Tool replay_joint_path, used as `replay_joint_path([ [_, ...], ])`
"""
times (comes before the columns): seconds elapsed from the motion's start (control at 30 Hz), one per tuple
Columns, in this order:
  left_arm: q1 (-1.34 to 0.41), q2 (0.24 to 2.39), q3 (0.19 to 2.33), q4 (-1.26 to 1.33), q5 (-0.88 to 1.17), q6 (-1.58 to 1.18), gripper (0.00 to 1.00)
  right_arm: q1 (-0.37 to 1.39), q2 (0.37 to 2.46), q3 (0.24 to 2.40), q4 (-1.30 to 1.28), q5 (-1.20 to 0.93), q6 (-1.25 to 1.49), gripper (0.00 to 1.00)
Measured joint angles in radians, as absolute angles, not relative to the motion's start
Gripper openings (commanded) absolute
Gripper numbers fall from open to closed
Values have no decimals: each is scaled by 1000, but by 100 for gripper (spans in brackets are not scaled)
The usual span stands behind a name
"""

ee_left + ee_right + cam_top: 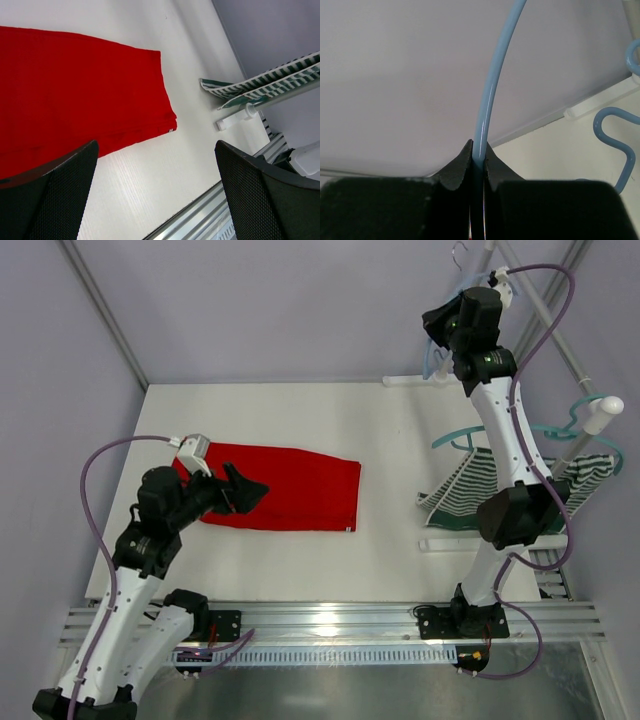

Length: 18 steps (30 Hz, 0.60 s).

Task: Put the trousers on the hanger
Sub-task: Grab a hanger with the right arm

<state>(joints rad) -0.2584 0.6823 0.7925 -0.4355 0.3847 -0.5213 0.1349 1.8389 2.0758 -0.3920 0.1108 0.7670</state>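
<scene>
White table [400, 430] bears flat red trousers [300, 490]; left jaws spread, right jaws pinch thin blue hanger [487, 100].

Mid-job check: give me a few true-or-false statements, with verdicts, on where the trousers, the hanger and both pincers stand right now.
1. The right pincer is shut on the hanger. True.
2. The left pincer grips the trousers. False: it is open over them, holding nothing.
3. The trousers lie flat on the table. True.
4. The trousers hang on the hanger. False: they are not on it yet.
5. The striped garment covers the trousers. False: it sits apart, at the right.
</scene>
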Motion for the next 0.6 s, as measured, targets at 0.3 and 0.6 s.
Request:
replay_joint_path([
  [0.3,-258,635,850,-448,374,-548,98,152,1784,2070,-422,-30,729,4],
  [0.6,-258,813,998,-527,311,-565,95,291,1700,2027,-483,-60,664,4],
])
